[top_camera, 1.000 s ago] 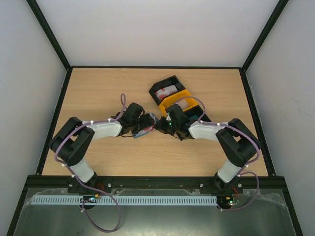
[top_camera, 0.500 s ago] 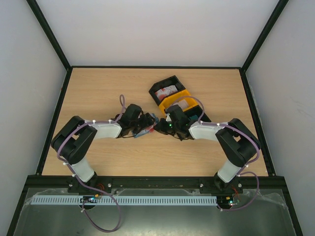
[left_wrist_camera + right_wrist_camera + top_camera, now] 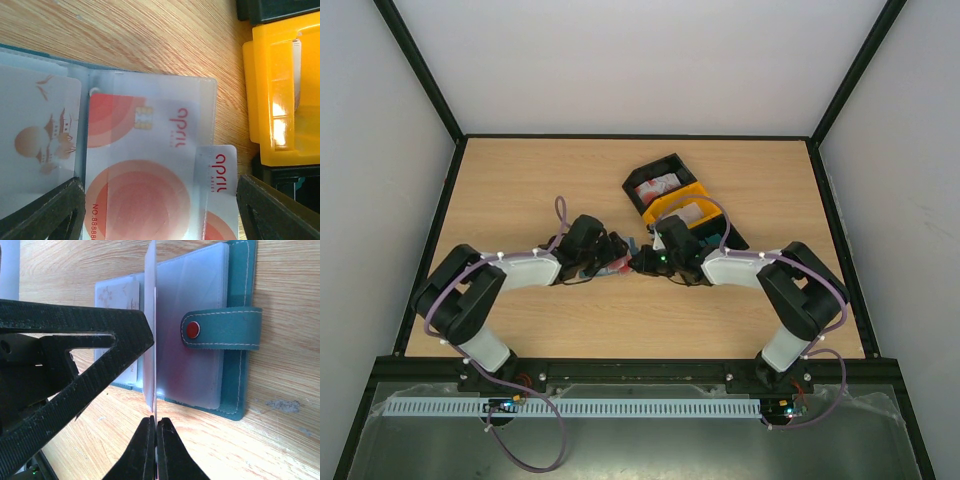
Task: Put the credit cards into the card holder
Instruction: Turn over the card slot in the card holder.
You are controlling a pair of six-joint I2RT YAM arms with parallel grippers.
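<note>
One teal wallet [image 3: 236, 315], two red-and-white cards [image 3: 140, 150] [image 3: 220, 185] and one pale card [image 3: 35, 140] at its pockets, more cards in a bin, uncountable, one yellow bin [image 3: 665, 205], two black bins [image 3: 645, 171] [image 3: 735, 241], two end effectors [image 3: 157, 200] [image 3: 153, 425].

Red-and-white card [image 3: 220, 175] cropped at the left wrist view's bottom; card holder [image 3: 620, 263] barely discernible overhead.

Robotics lab test cell.
White panel walls [image 3: 640, 60] and a black frame [image 3: 423, 70] enclose a wooden table [image 3: 520, 190]; two arms [image 3: 530, 268] are bolted at its near edge.
</note>
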